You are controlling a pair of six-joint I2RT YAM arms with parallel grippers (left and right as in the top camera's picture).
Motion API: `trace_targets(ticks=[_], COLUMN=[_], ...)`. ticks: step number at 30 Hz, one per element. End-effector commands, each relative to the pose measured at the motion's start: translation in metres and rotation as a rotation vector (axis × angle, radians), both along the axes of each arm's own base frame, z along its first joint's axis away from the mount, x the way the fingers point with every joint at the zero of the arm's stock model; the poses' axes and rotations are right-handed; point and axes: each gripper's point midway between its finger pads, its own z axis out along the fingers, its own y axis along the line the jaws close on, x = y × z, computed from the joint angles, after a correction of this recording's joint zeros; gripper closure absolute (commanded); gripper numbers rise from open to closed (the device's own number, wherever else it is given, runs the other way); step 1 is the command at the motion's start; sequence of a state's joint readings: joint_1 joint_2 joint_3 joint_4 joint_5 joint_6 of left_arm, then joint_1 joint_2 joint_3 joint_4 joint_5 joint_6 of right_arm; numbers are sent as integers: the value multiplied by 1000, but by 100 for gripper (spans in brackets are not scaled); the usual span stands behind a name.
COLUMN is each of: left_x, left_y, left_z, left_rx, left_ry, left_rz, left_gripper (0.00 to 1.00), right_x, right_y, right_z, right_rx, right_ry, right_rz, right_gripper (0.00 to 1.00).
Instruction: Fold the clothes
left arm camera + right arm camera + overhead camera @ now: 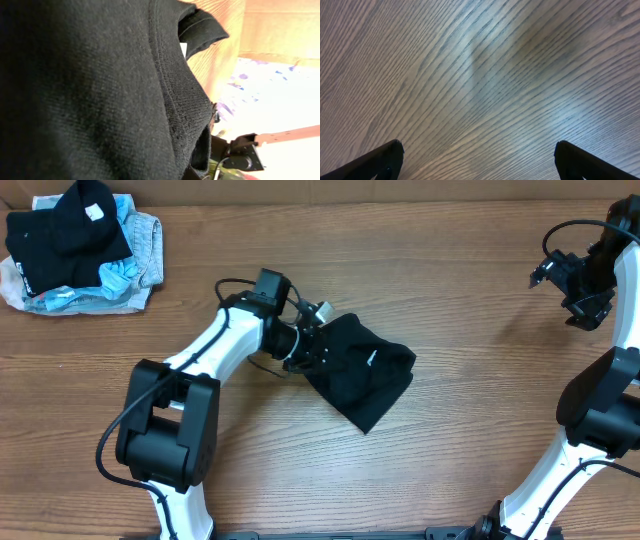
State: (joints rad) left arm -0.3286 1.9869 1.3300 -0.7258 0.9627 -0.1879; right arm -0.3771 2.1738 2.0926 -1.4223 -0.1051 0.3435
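Wooden worktop point(470, 470) fills the view, and no box or basket stands on it. At the centre lie the clothes point(365, 375), one crumpled black knit garment. It looks soft, light and limp, so it will probably sag when lifted and is better taken at a hem or a corner. At upper left rests a pile of other garments point(80, 250). Left end effector point(305, 345) is closed, apparently pinching the garment's left edge. Right end effector point(572, 288), at upper right, stands wide open over bare wood.

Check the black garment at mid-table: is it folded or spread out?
Folded. The black garment lies as a compact, doubled-over bundle with layered edges showing, not spread flat. How neat the fold is, the pictures do not show.
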Motion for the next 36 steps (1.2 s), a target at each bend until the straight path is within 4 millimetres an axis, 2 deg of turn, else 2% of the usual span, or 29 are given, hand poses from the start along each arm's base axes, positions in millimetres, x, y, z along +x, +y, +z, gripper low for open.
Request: trace_targets(ticks=[1,6,11,15,16,17,18,20,22,28,30,34,36], left_x=[-4,-4,1,4,4,1,-1,-8,-16,-29,-28,-32,-35], left_y=[-10,-29,-54,-60,-60,-61,-62,-64,-67,-68,-60,-31,-29], left_z=[-3,-11,7,14,13,11,10,8,7,9,6,-22,-27], left_rx=[73,130,10,-33,-25,-16,-12,-4,4,35,88,337,378], left_ry=[-22,-85,-123,-153,-153,-147,-140,-122,-103,-30,-8,50,51], left_rz=[3,-11,-19,-32,-32,-34,-39,-52,-69,-75,-55,35,40], left_gripper=[89,89,89,85,59,28,24,23,16,18,19,17,14], right_x=[5,5,5,5,5,5,5,5,5,5,5,5,5], right_y=[0,0,0,0,0,0,0,0,0,0,0,0,0], right_z=[13,13,13,13,13,13,13,13,13,13,13,13,13], right_rx=[-10,-10,-10,-10,-10,-10,-10,-10,-10,-10,-10,-10,-10], right_ry=[-39,-39,-39,-39,-39,-39,-39,-39,-39,-39,-39,-39,-39], right_rz=[3,3,3,3,3,3,3,3,3,3,3,3,3], right_gripper=[0,0,0,0,0,0,0,0,0,0,0,0,0])
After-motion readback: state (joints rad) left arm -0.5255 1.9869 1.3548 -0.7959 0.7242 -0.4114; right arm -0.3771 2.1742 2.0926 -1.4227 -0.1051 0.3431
